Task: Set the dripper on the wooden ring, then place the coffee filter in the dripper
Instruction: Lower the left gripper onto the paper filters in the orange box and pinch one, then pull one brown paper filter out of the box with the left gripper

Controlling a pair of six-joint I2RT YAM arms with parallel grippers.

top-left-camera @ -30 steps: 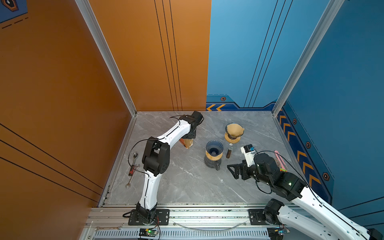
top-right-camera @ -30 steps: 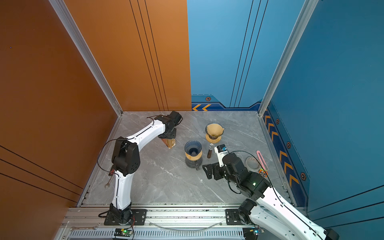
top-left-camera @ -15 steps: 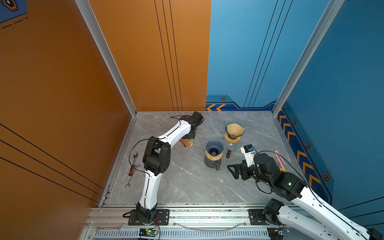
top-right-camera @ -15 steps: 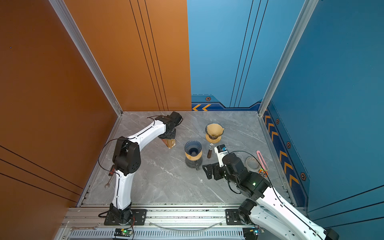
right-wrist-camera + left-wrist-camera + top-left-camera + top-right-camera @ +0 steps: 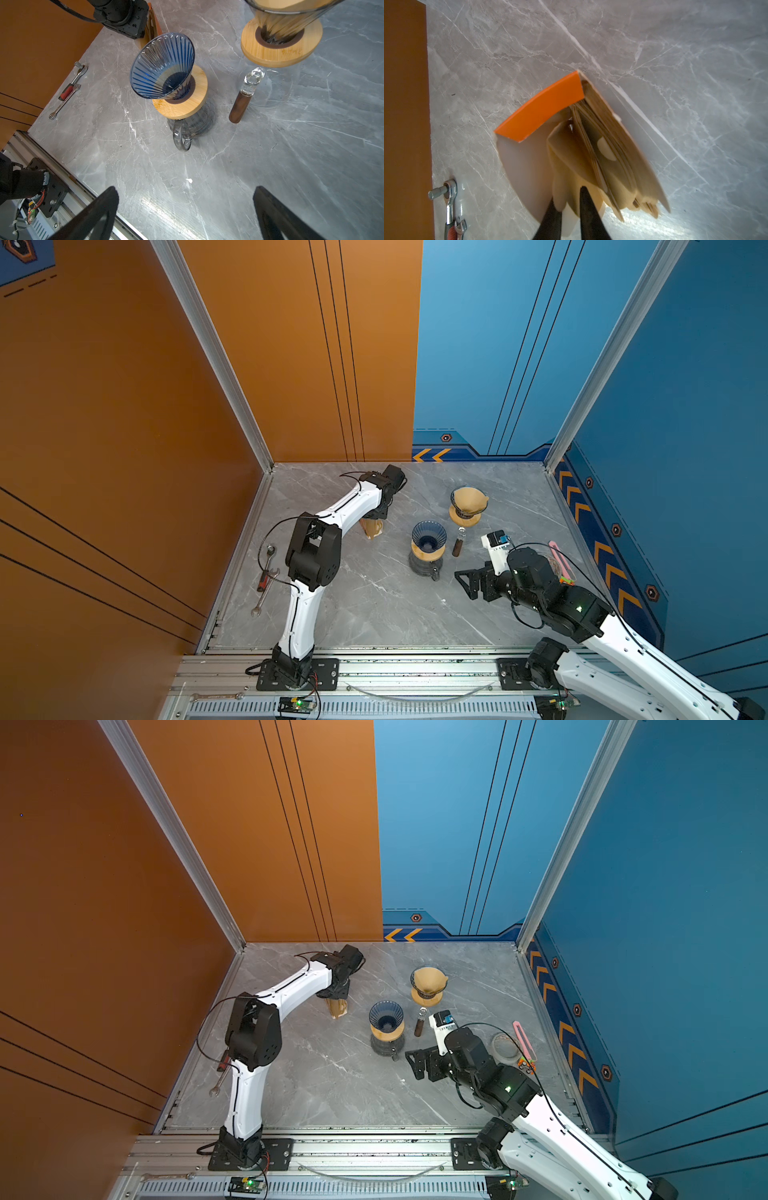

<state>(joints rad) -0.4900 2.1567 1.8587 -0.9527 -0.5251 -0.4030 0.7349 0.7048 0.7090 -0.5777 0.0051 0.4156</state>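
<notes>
We see our left gripper (image 5: 569, 200) closing around one coffee filter (image 5: 566, 166) that stands in the orange holder (image 5: 542, 108), at nine o'clock from the blue dripper (image 5: 429, 534). Our right gripper (image 5: 185, 190) hovers at four o'clock of it, fingers spread wide.

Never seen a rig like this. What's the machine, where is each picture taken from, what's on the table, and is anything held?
Two white robot arms stand on a rail at the edge of a grey table. Both top views look down from overhead; each wrist view looks along one arm's jaws. On the table: a stack of paper filters in a holder, an empty blue dripper on a glass jug, another dripper already lined, a stoppered tube, wrenches. The left gripper is closing around one coffee filter; the right gripper is open, holding nothing.
</notes>
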